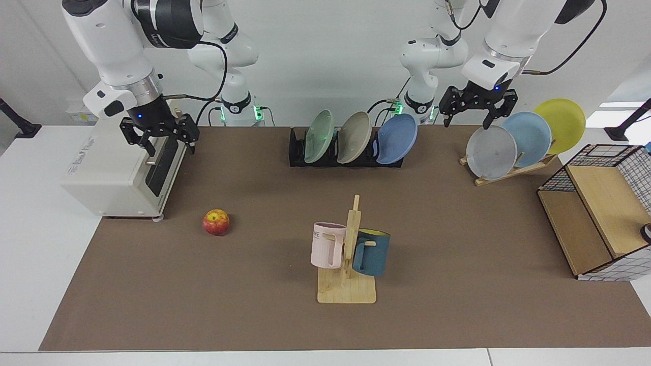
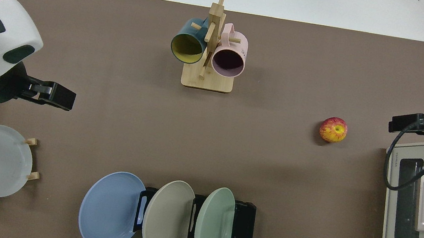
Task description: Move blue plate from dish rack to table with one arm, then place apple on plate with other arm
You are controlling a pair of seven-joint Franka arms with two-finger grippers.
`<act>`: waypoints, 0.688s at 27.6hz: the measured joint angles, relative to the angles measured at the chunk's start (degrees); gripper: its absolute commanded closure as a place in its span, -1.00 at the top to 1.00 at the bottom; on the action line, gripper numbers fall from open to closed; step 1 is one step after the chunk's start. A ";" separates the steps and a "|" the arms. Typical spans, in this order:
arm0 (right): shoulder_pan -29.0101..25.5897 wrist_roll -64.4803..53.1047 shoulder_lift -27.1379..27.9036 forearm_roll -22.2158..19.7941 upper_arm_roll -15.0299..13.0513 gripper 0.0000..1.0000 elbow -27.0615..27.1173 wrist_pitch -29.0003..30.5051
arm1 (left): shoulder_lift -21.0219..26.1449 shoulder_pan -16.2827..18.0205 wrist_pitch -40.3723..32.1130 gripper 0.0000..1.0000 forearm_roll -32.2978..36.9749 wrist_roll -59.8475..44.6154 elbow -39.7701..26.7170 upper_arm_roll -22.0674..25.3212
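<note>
Mugs come first at the near edge: a pink mug and a dark teal mug hang on a wooden mug tree near the middle of the table. Further back and to the left in the facing view, the apple sits alone on the brown mat, just right of a white toaster oven. At the far edge stands the dish rack, holding a green plate, a beige plate and, at its right end, the blue plate, all leaning on edge. Right of it, a slanted wooden stand carries grey, pale blue and yellow plates. The right claw hangs over the toaster oven, fingers spread wide, holding nothing. The left claw hovers between the rack and the stand, above the grey plate, also wide open and empty.
</note>
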 measured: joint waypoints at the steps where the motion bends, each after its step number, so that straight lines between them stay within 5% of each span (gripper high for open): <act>1: 0.00 0.00 0.00 0.00 0.00 1.00 0.00 0.00 | 0.00 0.01 0.00 1.00 0.00 0.00 0.03 0.00; 19: 0.02 0.00 -0.08 0.00 0.02 1.00 0.00 -0.22 | -0.04 0.01 0.04 1.00 0.00 1.08 0.49 -0.17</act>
